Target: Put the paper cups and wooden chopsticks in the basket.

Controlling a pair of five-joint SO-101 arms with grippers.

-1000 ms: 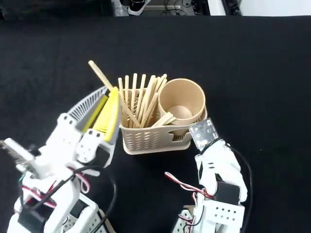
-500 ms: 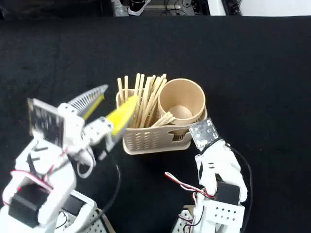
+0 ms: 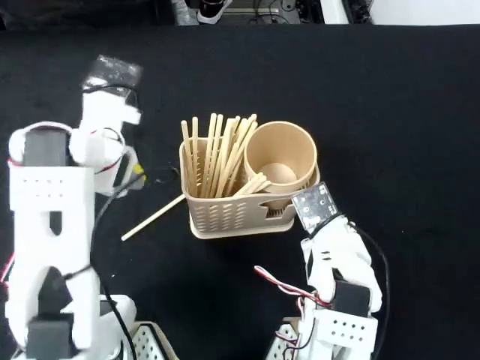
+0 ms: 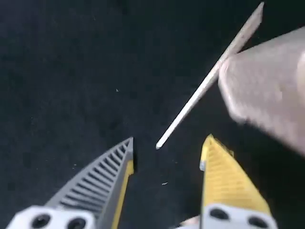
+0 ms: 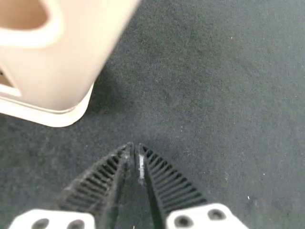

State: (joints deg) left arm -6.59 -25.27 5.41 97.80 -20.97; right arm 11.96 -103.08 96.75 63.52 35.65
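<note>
The cream basket (image 3: 240, 214) stands mid-table and holds a paper cup (image 3: 279, 161) and several upright wooden chopsticks (image 3: 217, 154). One loose chopstick (image 3: 152, 217) lies slanted on the black cloth, its far end against the basket's left side. In the left wrist view my left gripper (image 4: 167, 148) hangs open just above that chopstick's (image 4: 205, 86) near tip, with nothing between its fingers and the basket's corner (image 4: 271, 95) beside it. My right gripper (image 5: 135, 150) is shut and empty, low over the cloth next to the basket's wall (image 5: 52, 71).
The left arm (image 3: 52, 187) stands tall at the table's left side. The right arm (image 3: 334, 255) sits close to the basket's front right corner. Black cloth covers the table all around.
The left gripper held a chopstick at the basket's left rim, then swung away. That chopstick now lies on the cloth left of the basket, and the gripper is open. The right arm stayed still.
</note>
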